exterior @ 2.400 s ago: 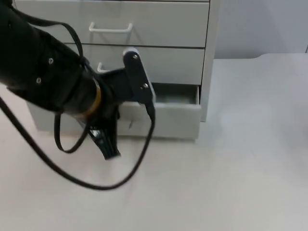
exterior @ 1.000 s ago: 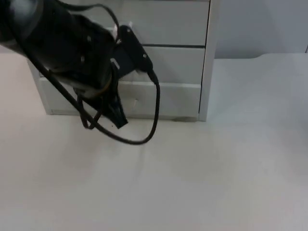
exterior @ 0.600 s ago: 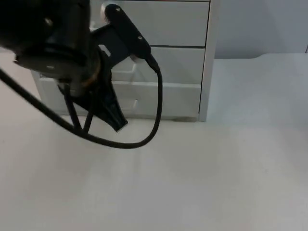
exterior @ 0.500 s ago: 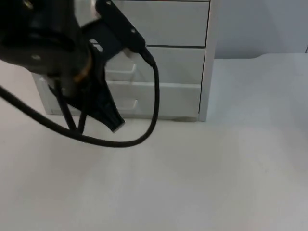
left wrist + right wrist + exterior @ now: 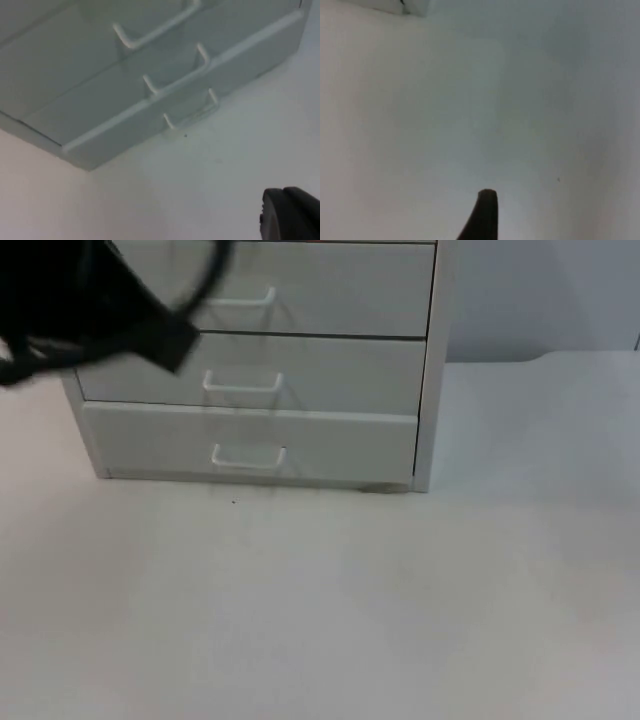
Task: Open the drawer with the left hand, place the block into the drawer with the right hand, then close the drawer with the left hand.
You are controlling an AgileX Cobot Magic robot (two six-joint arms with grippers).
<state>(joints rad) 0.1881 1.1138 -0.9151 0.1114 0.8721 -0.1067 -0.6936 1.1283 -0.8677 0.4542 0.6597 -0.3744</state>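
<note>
At the white table's (image 5: 400, 620) rear, the bottom drawer (image 5: 250, 445) stood flush and shut, block unseen, presumably inside; left gripper (image 5: 290, 215) raised, right gripper (image 5: 485, 215) over bare table, left jaws shut, right jaws part open; a careless retreating arm might snag a handle (image 5: 248, 454).

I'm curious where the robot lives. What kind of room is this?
Probably a robot test lab or workshop, not a home. A plain white table top holds a white drawer cabinet with all three drawers shut, a grey partition wall stands behind it, and a black robot arm reaches in.
</note>
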